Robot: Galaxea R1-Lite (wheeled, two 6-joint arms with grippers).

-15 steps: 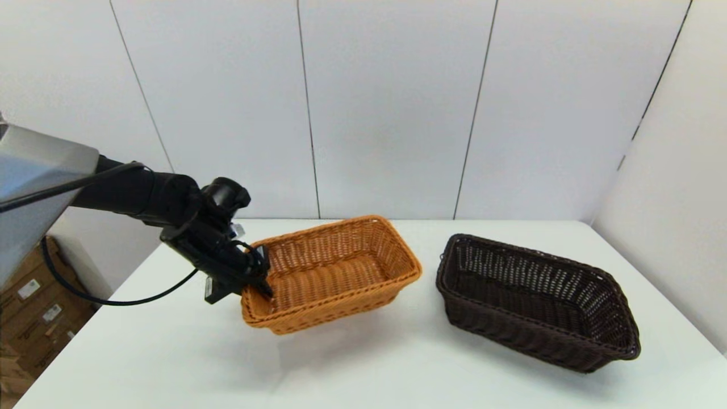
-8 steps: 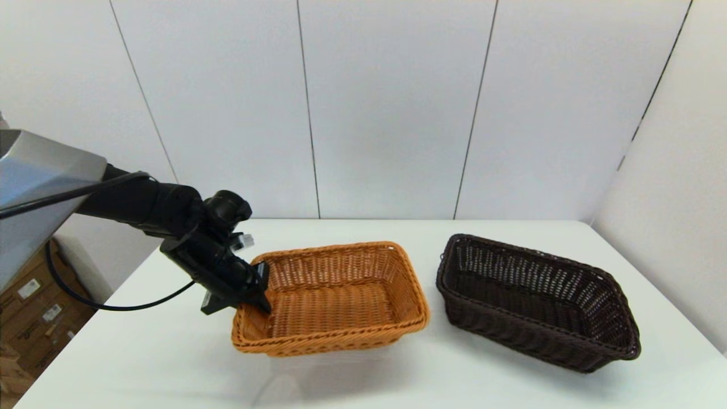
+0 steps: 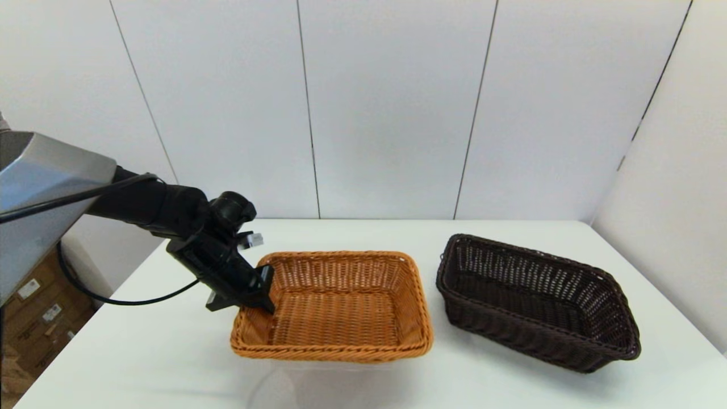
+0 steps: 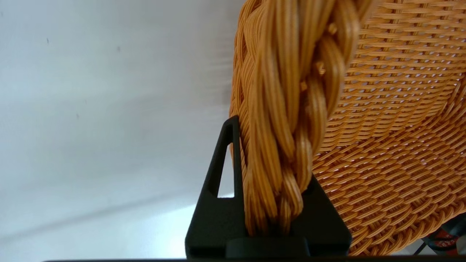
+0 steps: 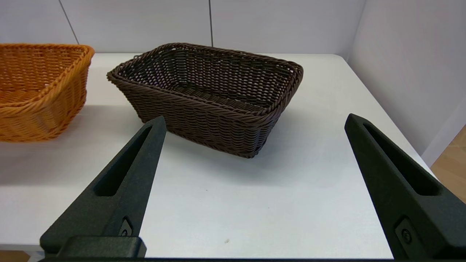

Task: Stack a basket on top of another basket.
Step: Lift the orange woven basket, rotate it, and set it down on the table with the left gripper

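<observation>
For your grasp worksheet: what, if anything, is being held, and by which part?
The left gripper is shut on the orange-tan basket, pinching its braided rim at its left end.

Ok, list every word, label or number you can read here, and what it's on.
Nothing is readable.
Cardboard boxes beside the table: white labels, too small to read.
Left pincer, shut on the orange basket's rim: no marking visible.
Dark basket: no text.

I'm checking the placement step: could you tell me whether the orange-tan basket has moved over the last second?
Yes. The orange-tan basket, held by the left gripper, has levelled out and come down, while the dark brown basket stayed put.
</observation>
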